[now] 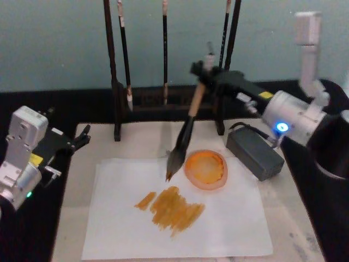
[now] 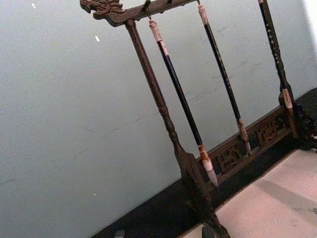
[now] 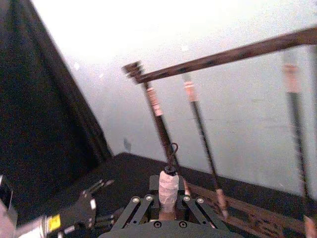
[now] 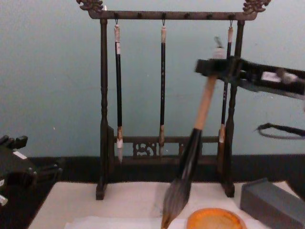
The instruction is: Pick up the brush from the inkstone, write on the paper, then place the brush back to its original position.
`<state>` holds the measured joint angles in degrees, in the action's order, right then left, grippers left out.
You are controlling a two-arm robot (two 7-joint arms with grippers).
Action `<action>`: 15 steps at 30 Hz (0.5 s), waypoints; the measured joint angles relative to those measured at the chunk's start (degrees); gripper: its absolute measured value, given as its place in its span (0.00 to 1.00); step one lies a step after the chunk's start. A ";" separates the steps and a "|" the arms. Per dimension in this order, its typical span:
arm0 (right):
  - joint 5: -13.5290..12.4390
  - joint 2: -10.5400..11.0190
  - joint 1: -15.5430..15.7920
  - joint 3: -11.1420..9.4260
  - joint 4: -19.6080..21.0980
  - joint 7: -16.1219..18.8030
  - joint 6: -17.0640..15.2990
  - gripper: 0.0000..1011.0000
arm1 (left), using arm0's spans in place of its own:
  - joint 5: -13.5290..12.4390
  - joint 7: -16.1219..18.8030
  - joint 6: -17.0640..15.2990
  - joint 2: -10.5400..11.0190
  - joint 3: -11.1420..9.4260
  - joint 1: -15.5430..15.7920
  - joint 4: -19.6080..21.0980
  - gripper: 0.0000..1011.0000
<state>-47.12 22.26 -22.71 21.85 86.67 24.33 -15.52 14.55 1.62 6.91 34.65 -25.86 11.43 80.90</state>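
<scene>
R gripper (image 1: 203, 70): clenched on brush (image 1: 184, 134), high on the tan handle just under the white cap, close to rack's (image 1: 163, 103) right post. Chest cam: R gripper (image 4: 213, 67) in from 3 o'clock, a bit below rack's (image 4: 164, 15) crossbar, w/ brush (image 4: 191, 155) slanting down toward 7 o'clock. R wrist cam: white cap and cord loop of brush (image 3: 168, 187) poking up out of R gripper (image 3: 167, 214), jaws snug on both sides of the handle.

Brush: tilted, bristles down, dark tip over far edge of paper (image 1: 229, 218), at 9 o'clock of inkstone (image 1: 206, 169) and just beside its rim, not in the dish. Tip-to-paper contact: can't tell.

Inkstone: round, orange, shallow, sitting on paper's far-right part. Low in chest cam as well (image 4: 217, 220), bristles at its 9 o'clock.

Strokes (image 1: 170, 210): orange-brown, on paper at inkstone's 7 o'clock, apart from the tip.

Block (image 1: 255, 148): grey, rectangular, at inkstone's 2 o'clock, near but not touching, off the paper; at 3 o'clock low in chest cam (image 4: 274, 202).

Rack: dark wood, upright at paper's 12 o'clock, w/ three thin brushes (image 4: 163, 81) hanging tips down from the crossbar. L wrist cam: rack (image 2: 153, 89) side-on, thin brushes (image 2: 183, 99) dangling.

L gripper (image 1: 82, 137): parked at paper's 9 o'clock, by left edge of beige mat (image 1: 73, 191), over black table (image 1: 54, 109), fingers apart, holding nothing. Also far off in R wrist cam (image 3: 99, 187).
</scene>
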 joint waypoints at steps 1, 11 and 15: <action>-0.98 -0.03 0.24 -0.60 -0.21 -0.18 -0.32 0.17 | 0.00 0.00 0.00 0.00 0.00 0.00 0.00 1.00; -15.42 -1.34 3.23 -9.23 -5.46 -3.48 -5.86 0.17 | 0.00 0.00 0.00 0.00 0.00 0.00 0.00 1.00; -22.12 -2.56 3.84 -12.89 -8.85 -5.04 -8.94 0.17 | 0.00 0.00 0.00 0.00 0.00 0.00 0.00 1.00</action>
<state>-69.24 19.71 -18.87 8.96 77.82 19.29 -24.46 14.55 1.62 6.91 34.65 -25.86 11.43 80.90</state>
